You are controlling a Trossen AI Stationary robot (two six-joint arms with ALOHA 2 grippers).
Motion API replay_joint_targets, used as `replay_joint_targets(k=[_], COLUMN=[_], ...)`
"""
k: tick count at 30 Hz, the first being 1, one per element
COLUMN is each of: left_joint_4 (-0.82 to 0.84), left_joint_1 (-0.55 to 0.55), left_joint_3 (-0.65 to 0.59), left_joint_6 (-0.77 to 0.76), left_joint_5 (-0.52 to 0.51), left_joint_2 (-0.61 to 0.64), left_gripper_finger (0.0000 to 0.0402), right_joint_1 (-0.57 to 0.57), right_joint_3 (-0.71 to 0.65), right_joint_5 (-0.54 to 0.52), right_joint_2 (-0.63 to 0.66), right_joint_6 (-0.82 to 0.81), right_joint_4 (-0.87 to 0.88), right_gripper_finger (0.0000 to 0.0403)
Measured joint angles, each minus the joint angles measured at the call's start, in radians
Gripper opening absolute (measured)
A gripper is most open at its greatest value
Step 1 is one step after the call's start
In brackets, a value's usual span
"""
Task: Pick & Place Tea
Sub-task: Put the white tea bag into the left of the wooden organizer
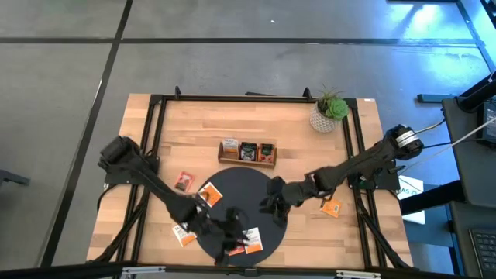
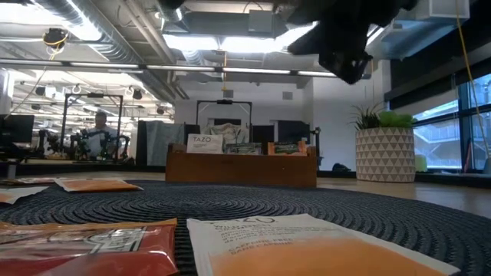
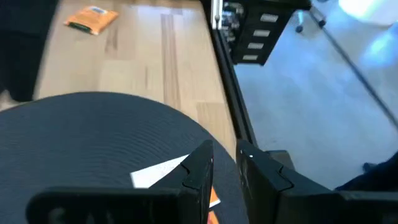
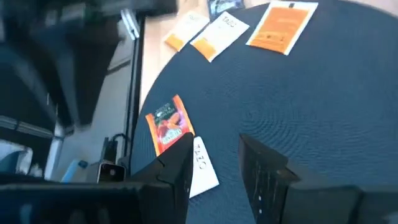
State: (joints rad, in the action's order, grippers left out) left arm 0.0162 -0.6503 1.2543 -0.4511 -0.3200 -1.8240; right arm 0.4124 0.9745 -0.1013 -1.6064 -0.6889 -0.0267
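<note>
The dark round mat (image 1: 248,194) lies near the table's near edge. Tea sachets lie flat on and around it: a red one (image 1: 184,181) on the wood, a white-and-orange one (image 1: 209,194), one at the mat's left rim (image 1: 184,235), a few near its near rim (image 1: 252,242), and an orange one (image 1: 332,208) on the wood to the right. My left gripper (image 3: 227,177) hovers over the mat's near part, narrowly open, beside a white sachet (image 3: 160,172). My right gripper (image 4: 217,165) is open over the mat's right part, above a white sachet (image 4: 204,167) and a red-orange one (image 4: 166,124).
A brown wooden tray (image 1: 248,153) with sachets standing in its compartments sits beyond the mat. A potted plant (image 1: 329,112) stands at the far right corner. Black frame rails (image 1: 151,139) run along the table's sides. Bare wood lies left and right of the mat.
</note>
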Motion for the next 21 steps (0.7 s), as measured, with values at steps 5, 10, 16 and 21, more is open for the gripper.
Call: replay_joint_targets(k=[5, 10, 16, 21], left_joint_4=[0.003, 0.004, -0.021, -0.121], left_joint_1=[-0.036, -0.05, -0.051, -0.049], left_joint_3=[0.061, 0.067, 0.067, 0.068], left_joint_6=[-0.032, -0.113, -0.128, -0.121], left_joint_5=[-0.03, -0.038, -0.065, -0.06], left_joint_2=[-0.123, -0.198, -0.255, -0.312], left_gripper_finger=[0.0066, 0.0066, 0.0066, 0.0066], right_joint_1=[0.041, 0.073, 0.097, 0.103], right_joint_3=[0.0, 0.0, 0.0, 0.0], right_joint_5=[-0.012, -0.01, -0.003, -0.002], right_joint_2=[-0.073, -0.131, -0.2, -0.264], right_joint_6=[-0.071, -0.125, -0.234, -0.303], right_joint_4=[-0.08, -0.119, -0.153, -0.213], right_gripper_finger=[0.0129, 0.0129, 0.0145, 0.0196])
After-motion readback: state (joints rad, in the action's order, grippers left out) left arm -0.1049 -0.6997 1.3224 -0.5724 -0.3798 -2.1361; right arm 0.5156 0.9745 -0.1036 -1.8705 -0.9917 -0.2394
